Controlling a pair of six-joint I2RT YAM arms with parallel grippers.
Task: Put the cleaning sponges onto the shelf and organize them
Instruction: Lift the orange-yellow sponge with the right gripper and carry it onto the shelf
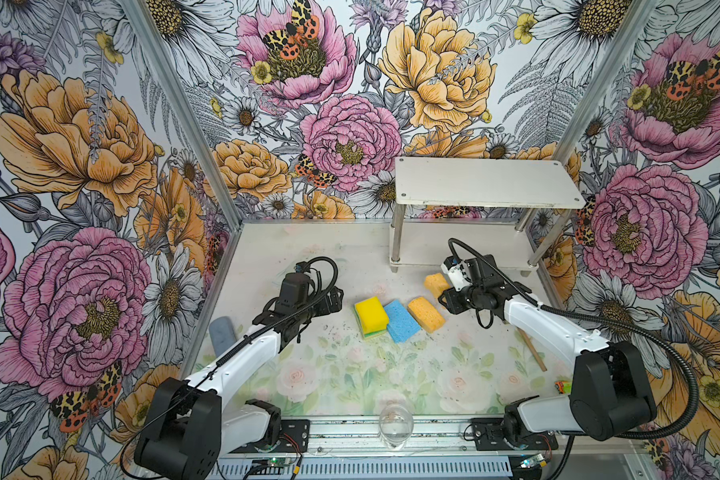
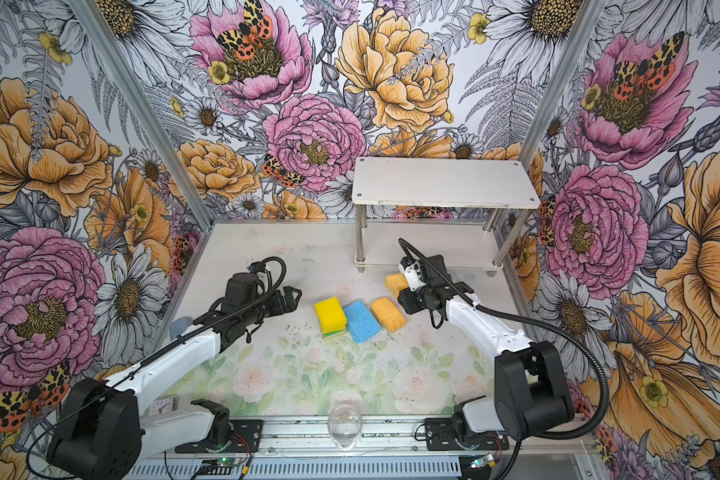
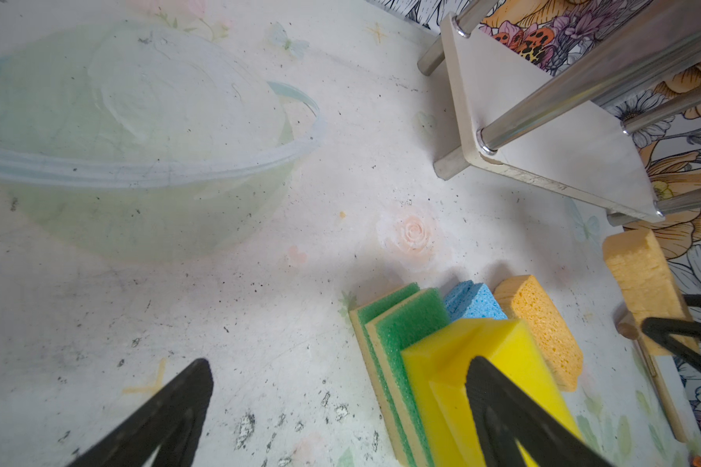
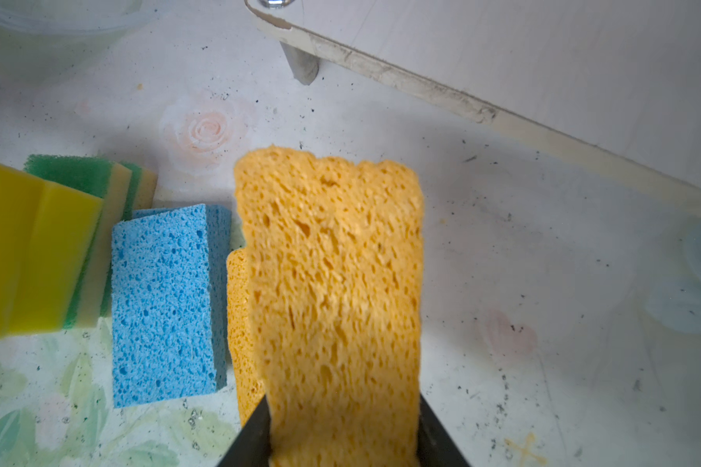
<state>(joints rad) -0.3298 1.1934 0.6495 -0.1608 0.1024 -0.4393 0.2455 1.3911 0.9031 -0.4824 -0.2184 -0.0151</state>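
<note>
My right claw (image 4: 343, 438) is clamped tight on a porous orange sponge (image 4: 332, 283), which sticks out ahead of the tips. The shelf (image 1: 487, 183) stands just beyond it. Between my two claws, on the counter (image 1: 329, 374), lie the second orange sponge (image 1: 426, 313), a blue sponge (image 4: 167, 303) and a yellow sponge (image 3: 442, 364) stacked on green-topped sponges (image 3: 405, 323), touching in a row. My left claw (image 3: 340, 362) is spread wide, one finger just over the yellow sponge.

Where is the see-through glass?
In both top views the glass sits at the near edge of the table, in the middle, between the left arm's base and the right arm's base.
</note>
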